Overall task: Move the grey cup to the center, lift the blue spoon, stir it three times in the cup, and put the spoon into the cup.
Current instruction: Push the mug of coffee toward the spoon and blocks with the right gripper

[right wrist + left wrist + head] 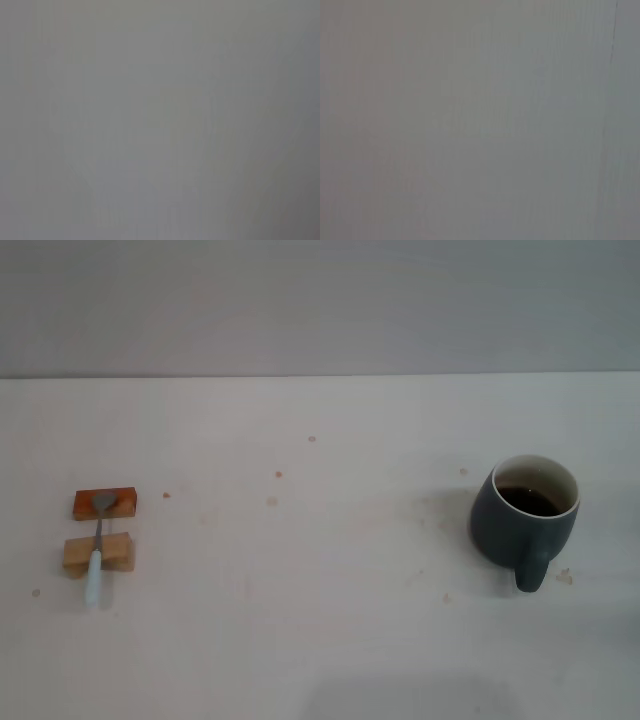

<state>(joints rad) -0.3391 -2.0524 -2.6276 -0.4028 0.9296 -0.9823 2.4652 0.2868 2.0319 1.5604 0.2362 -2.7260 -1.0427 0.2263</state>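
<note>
Grey cup (525,515) on the right side of the counter (320,640), upright, handle turned toward the near edge, dark brown liquid inside against a cream-white lining. No fingers of either arm anywhere in the head view; both wrist views filled by a plain grey surface only, so spread or pressed together cannot be told. Nothing touching the cup. Well apart from it, on the far left of the counter, blue spoon (97,550) lying across two small wooden blocks: metal bowl resting on the reddish block (105,504) farther back, shaft crossing the pale block (98,554) nearer the front, light-blue handle reaching past it toward the near edge. A few small brownish specks scattered over the white counter between spoon and cup.
</note>
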